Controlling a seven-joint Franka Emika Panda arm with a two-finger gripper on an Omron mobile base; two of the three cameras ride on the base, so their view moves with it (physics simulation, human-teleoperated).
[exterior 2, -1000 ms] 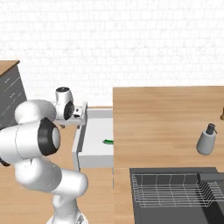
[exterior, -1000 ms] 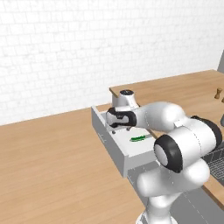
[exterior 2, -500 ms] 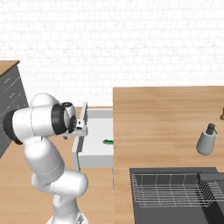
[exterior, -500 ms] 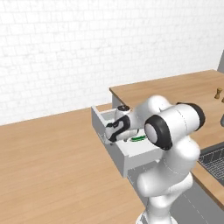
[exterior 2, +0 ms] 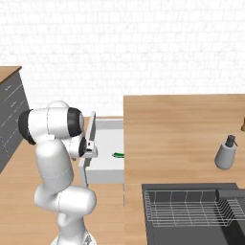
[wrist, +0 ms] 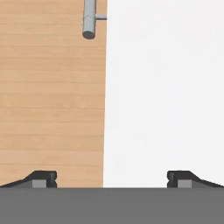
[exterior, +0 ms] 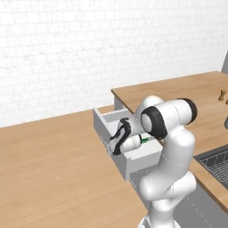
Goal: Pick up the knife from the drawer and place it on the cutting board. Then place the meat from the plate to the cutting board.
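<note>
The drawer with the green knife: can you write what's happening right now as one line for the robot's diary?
drawer: open | knife: lying inside, untouched | claw: open, at drawer front panel beside the handle | holding: nothing

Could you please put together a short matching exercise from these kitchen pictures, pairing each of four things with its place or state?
Things:
1. knife
2. drawer
3. soap dispenser
4. gripper

Places or states:
A. standing on the wooden counter above the sink
B. pulled out from under the counter
C. fingers spread wide, holding nothing
D. lying inside the drawer

Pairs: 1-D, 2-B, 3-A, 4-C
</note>
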